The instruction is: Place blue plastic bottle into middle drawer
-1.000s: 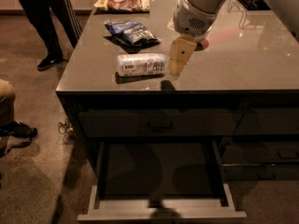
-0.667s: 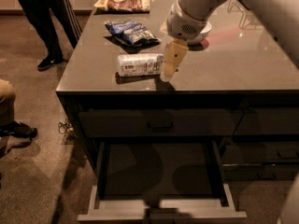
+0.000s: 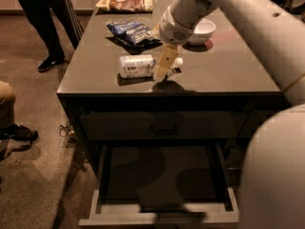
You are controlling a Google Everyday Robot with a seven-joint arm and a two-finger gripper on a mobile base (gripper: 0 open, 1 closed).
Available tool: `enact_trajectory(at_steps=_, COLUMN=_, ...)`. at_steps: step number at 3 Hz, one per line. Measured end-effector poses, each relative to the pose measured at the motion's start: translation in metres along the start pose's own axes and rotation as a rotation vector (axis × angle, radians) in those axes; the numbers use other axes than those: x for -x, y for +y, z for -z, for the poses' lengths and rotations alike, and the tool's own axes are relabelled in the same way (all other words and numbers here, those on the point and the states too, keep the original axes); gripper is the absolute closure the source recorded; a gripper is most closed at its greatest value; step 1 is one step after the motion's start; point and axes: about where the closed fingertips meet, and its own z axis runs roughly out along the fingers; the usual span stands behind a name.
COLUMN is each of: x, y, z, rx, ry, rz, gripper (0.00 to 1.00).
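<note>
The blue plastic bottle (image 3: pixel 137 66) lies on its side on the dark counter (image 3: pixel 224 70), near the front edge, with its white cap to the right. My gripper (image 3: pixel 160 75) points down right at the bottle's neck end, in front of it and just above the counter. I cannot tell whether it touches the bottle. The middle drawer (image 3: pixel 162 178) stands pulled out below the counter, with a dark inside and a lighter grey front panel (image 3: pixel 157 219). Nothing shows inside it.
A blue crinkly snack bag (image 3: pixel 133 32) lies behind the bottle, a white bowl (image 3: pixel 201 30) to its right, and another snack bag (image 3: pixel 126 3) at the counter's far end. A shut drawer front with a handle (image 3: pixel 164 128) sits above the open drawer. A person (image 3: pixel 45 18) stands at the left.
My gripper has moved left and down, from beside the bottle's cap end to right over its neck. The bottle has not moved.
</note>
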Motion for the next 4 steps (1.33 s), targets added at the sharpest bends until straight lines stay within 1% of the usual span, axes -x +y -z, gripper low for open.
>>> enact_trajectory(at_steps=1, x=0.006, y=-0.009, z=-0.041, rx=0.064, ry=-0.014, rz=0.025, gripper=0.03)
enact_trajectory(at_steps=2, x=0.009, y=-0.012, z=-0.058, rx=0.094, ry=-0.022, rz=0.037, gripper=0.25)
enact_trajectory(at_steps=3, x=0.014, y=-0.012, z=-0.05, rx=0.084, ry=-0.032, rz=0.053, gripper=0.49)
enact_trajectory(at_steps=4, x=0.021, y=-0.006, z=-0.029, rx=0.059, ry=-0.045, rz=0.068, gripper=0.72)
